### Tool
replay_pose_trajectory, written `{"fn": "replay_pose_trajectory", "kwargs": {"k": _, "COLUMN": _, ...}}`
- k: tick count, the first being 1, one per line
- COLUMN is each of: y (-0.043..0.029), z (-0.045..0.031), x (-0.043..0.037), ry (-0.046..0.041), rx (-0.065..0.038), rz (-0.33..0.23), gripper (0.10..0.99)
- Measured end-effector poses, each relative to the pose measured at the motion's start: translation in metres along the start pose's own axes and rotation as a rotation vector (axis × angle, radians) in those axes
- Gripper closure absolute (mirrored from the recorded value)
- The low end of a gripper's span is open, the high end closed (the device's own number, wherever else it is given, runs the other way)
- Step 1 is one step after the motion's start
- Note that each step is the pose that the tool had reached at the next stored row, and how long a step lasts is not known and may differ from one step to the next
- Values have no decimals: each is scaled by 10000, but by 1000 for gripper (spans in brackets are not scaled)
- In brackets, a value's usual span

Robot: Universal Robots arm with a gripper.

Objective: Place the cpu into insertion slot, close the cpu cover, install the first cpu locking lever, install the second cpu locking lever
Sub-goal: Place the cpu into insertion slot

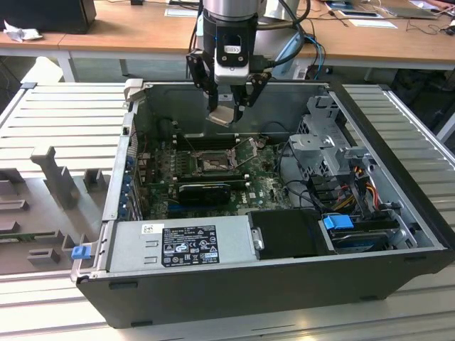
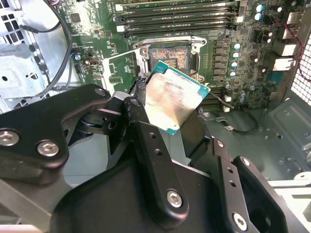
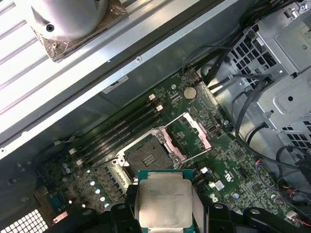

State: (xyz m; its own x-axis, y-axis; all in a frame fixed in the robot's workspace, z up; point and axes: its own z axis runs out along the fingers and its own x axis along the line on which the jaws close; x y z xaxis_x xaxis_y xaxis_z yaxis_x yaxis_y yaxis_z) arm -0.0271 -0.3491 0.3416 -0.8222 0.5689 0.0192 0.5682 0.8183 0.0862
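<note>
Wooden desks (image 1: 142, 32) back the open computer case (image 1: 249, 295). Claw (image 1: 227, 106) grips the chip (image 2: 172, 99) by its edges above the socket (image 3: 146, 156); light, stiff, likely fragile underneath, so edges suit.

This is looking like a robotics lab or workshop. An open computer case (image 1: 213, 291) is lying on a work table of grooved metal slats (image 1: 412, 128), with a robot arm (image 1: 231, 14) hanging over it. Behind, long wooden desks (image 1: 128, 32) are carrying loose papers (image 1: 373, 23), and a grey moulded tray (image 1: 43, 192) is sitting alongside.
</note>
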Motion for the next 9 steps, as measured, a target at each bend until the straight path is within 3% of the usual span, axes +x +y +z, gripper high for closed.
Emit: {"fn": "replay_pose_trajectory", "kwargs": {"k": 9, "y": -1, "z": 8, "x": 0, "ry": -34, "rx": -7, "rz": 385, "gripper": 557}}
